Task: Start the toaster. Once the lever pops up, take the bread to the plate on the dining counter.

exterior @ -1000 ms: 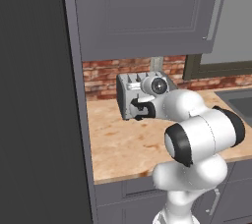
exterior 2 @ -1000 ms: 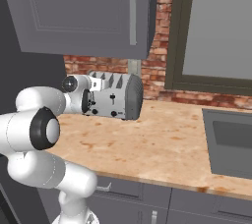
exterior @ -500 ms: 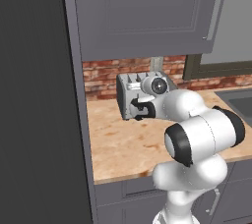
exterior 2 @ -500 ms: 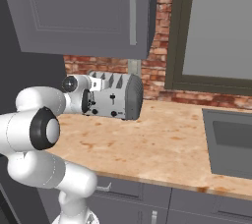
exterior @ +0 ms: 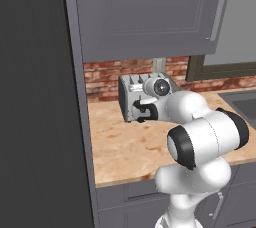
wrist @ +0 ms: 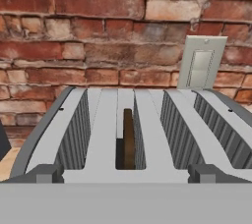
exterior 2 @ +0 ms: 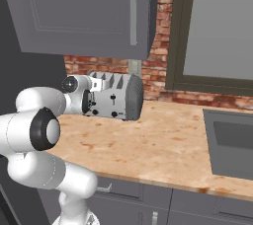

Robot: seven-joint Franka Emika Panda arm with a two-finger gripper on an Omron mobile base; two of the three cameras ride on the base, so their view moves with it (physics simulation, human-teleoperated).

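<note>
Your two-finger gripper (exterior: pixel 139 111) sits right at the front face of the boxy silver metal four-slot toaster (exterior 2: pixel 114 97), and its jaws stand spread wide with nothing between them; in the hand view the two dark fingertips (wrist: pixel 43 173) rise far apart at the toaster's near top edge. That closeness is your first risk: if you push forward instead of down, you likely shove the toaster across the tan mottled countertop (exterior 2: pixel 163 142) toward the red brick wall (wrist: pixel 98 26) rather than engaging a lever. You cannot see the black levers from the hand view, so you are aiming partly blind; a finger that lands on the housing instead of a lever could slip off and start nothing. Next, look into the slots: the dark brown bread slice (wrist: pixel 129 137) stands deep in the second slot from the left, its top well below the rim. If you press the lever on the other pair of slots, the bread probably stays unheated. Farther back, the pale wall light-switch plate (wrist: pixel 201 62) sits just behind the toaster, and the grey upper cabinet (exterior: pixel 145 12) hangs overhead, so lifting high may knock the arm against it.
</note>
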